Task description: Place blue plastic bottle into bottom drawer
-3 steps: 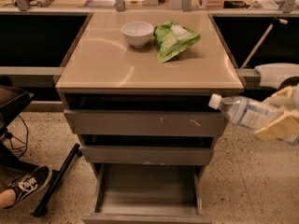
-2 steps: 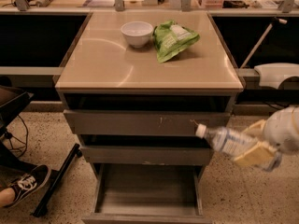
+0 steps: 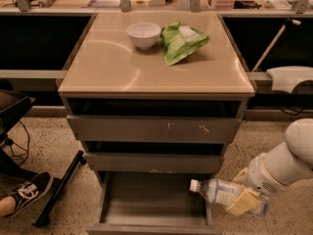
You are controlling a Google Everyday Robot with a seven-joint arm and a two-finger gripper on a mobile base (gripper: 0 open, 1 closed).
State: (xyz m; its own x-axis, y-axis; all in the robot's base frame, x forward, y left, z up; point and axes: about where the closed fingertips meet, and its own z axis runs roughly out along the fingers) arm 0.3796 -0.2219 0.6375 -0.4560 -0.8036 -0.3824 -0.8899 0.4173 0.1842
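Note:
The blue plastic bottle (image 3: 217, 190) is clear with a white cap and a white-and-blue label. It lies nearly level, cap pointing left, held in my gripper (image 3: 247, 199) at the lower right. My gripper is shut on the bottle's base end, a tan finger (image 3: 242, 201) across its label. The bottle hangs over the right side of the bottom drawer (image 3: 154, 202), which is pulled out, its bare grey floor showing. My white arm (image 3: 283, 163) reaches in from the right.
Two upper grey drawers (image 3: 156, 129) with scratched fronts sit slightly ajar. On the tan tabletop (image 3: 112, 67) stand a white bowl (image 3: 144, 35) and a green snack bag (image 3: 182, 41). A person's shoe (image 3: 27, 192) and a black leg (image 3: 61, 187) are at the left.
My gripper has carried the bottle down and to the left, from beside the top drawer to just above the open bottom drawer's right side.

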